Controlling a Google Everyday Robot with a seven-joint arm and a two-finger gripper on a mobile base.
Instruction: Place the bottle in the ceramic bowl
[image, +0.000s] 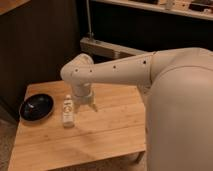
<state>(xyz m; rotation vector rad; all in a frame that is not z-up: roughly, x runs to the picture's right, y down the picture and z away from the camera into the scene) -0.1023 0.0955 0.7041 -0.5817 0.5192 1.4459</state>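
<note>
Setting: dark shelving is looming behind a low wooden table, which is carrying both task things.
Bottle: the bottle is sitting on the table's left half, seemingly upright with its white cap uppermost. It is just right of the bowl and not touching it.
Bowl: the bowl is resting near the table's left edge, black, glossy and shallow.
Gripper: the gripper is hanging fingers-down just right of the bottle, near it but apart. Its fingers are looking spread, and it is gripping nothing.
Handling: the bottle is probably light, being small, slim, thin plastic. Its walls are likely giving a little under a squeeze, and the smooth skin may be slipping in a loose grip.
Hold: the labelled middle of the body is looking like the best place, with the jaws closing across its narrow width, below the cap.
Risk: being slim and light, the bottle is likely tipping at any sideways nudge during the approach. The bowl is ceramic, so lowering is suiting it better than dropping.
</note>
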